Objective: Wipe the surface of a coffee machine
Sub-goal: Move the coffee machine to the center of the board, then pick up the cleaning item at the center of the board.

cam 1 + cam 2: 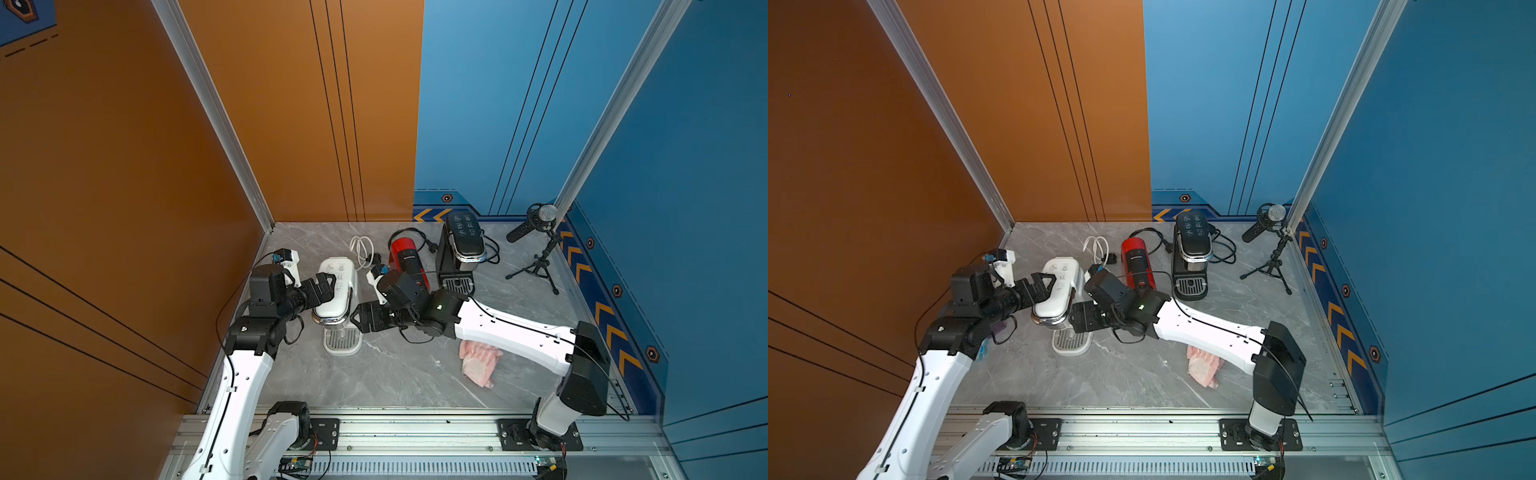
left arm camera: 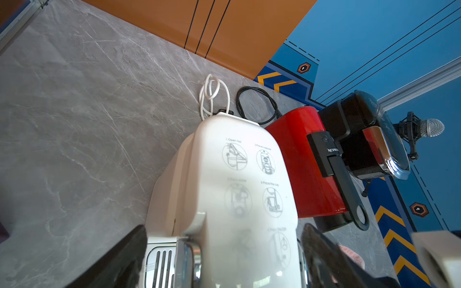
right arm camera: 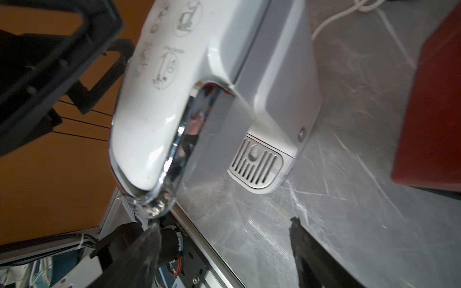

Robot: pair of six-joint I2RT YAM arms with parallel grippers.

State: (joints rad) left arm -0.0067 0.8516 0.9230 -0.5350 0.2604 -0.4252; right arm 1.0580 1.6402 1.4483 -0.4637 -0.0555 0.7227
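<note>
"Coffee machine (image 1: 337, 291), the white one: where?"
"Between both tools. Left tool (image 1: 326, 289) spread wide astride its top; right tool (image 1: 358, 319), also spread and empty, just beside its front."
"Cloth?"
"Pink cloth (image 1: 478, 362), on the tabletop (image 1: 395, 374) under the right arm."

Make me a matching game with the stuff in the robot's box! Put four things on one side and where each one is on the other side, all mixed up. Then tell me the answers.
Things
1. white coffee machine
2. red coffee machine
3. pink cloth
4. microphone

Places
A. crumpled on the grey table, nearer the front
B. up on a little tripod by the blue wall
C. at the robot's left end of the row of three machines
D. in the middle of that row

Pairs: 1-C, 2-D, 3-A, 4-B
</note>
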